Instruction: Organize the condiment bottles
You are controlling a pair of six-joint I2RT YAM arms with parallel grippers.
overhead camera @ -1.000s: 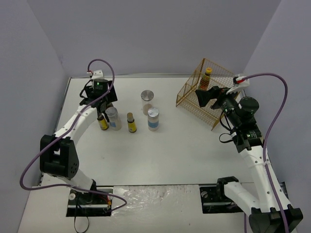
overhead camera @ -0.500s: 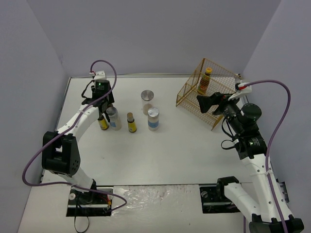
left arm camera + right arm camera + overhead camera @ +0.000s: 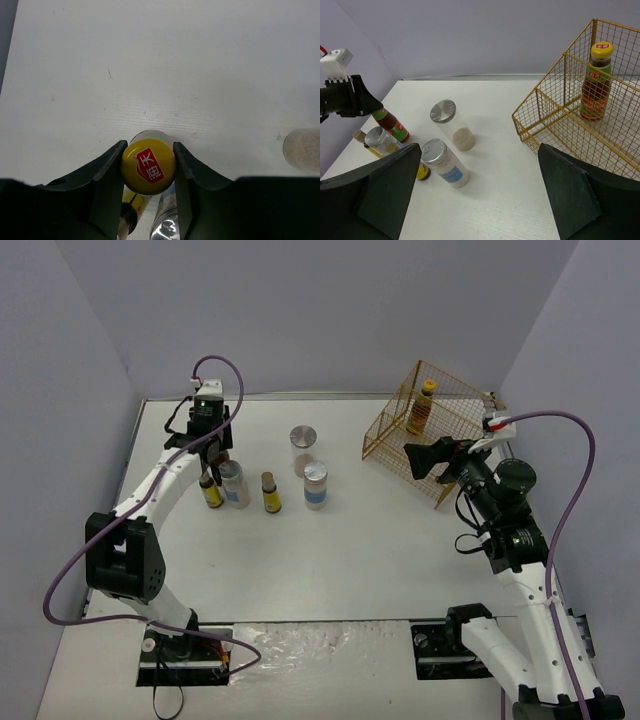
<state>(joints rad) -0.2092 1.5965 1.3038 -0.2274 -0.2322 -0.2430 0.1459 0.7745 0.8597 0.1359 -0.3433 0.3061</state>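
Left arm: stretches up the left side of the table (image 3: 350, 570), wrist bent down at the far left.
Left gripper (image 3: 148, 147): clamped on the yellow cap of a dark-brown bottle (image 3: 391, 126), which tilts cap uppermost. Whether its base touches the table cannot be told.
Right arm: elbow raised over the right edge, forearm pointing toward the gold wire basket (image 3: 385, 435).
Right gripper (image 3: 420, 457): jaws spread wide, holding nothing, just in front of the basket's near corner.
Neighbours: a silver-lidded jar (image 3: 234, 483) and a yellow-labelled bottle (image 3: 212, 492) stand just beside the gripped one. A third dark bottle (image 3: 270, 492) stands to their right. A blue-labelled jar (image 3: 315, 484) and a beige-filled jar (image 3: 302, 445) stand farther right.
In the basket: one yellow-capped bottle (image 3: 596, 82) stands upright at the far side.
Since a second ago: the left jaws, then open, have closed on the cap, and the left wrist has edged toward the far wall. The right gripper, then overlapping the basket's front rim, has drawn back. The jars and loose bottles have not moved.
Edges: the left gripper works near the table's left edge and the side wall. The basket sits in the far right corner, near the wall.
Open room: bare white tabletop lies between the blue-labelled jar and the basket, and across the near half in front of the arm bases.
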